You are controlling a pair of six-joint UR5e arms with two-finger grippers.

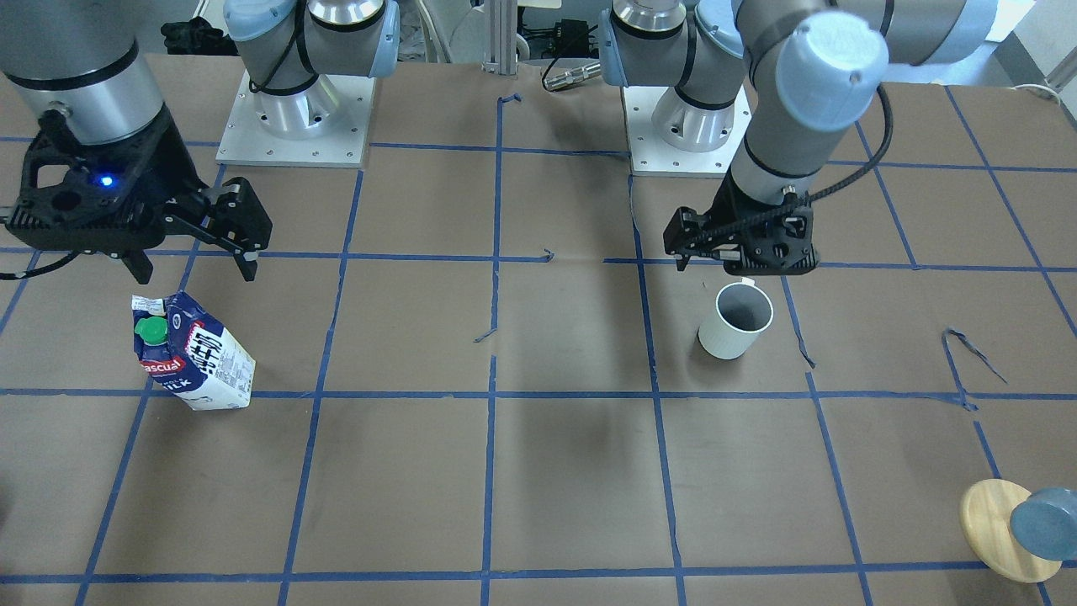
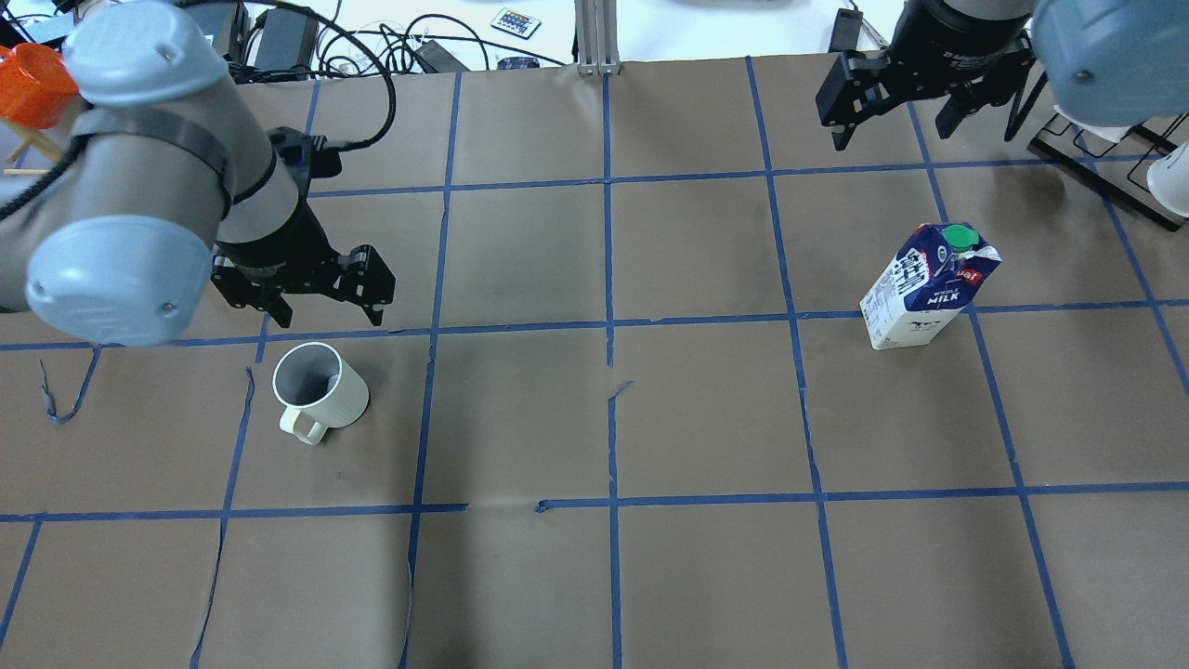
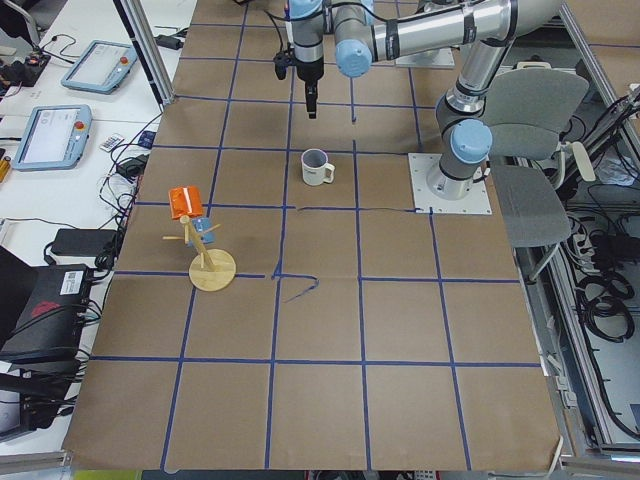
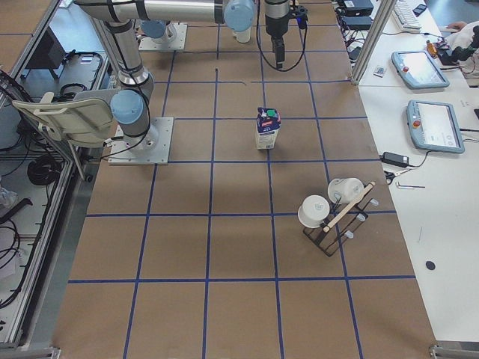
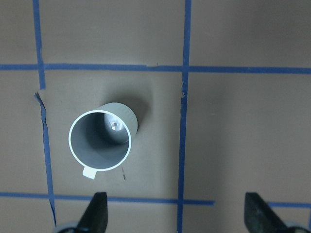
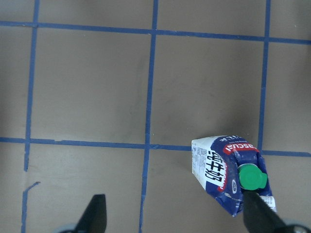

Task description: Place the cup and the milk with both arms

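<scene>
Left claw [image 2: 327, 311]: hung spread wide with nothing held, above the tabletop [image 2: 604, 576], near the cup but not centred on it.
Cup [image 2: 320, 386]: stood upright on the robot's left, mouth up, handle turned toward the robot's base; sat left of centre in the wrist view, nearer one finger.
Right claw [image 1: 198, 268]: gaped wide too, empty, raised and offset from the milk carton.
Milk carton [image 2: 929, 288]: stood upright on the robot's right, green cap on top; sat at the wrist view's edge, by one fingertip.
Step, likely: lining up for both grasps.
Cup tip: best centred first, then lowered with the fingers straddling the wall, clear of the handle.
Carton tip: best squared to the flat faces, gripped below the gable, squeezed gently; probably soft-sided and tippy.
</scene>
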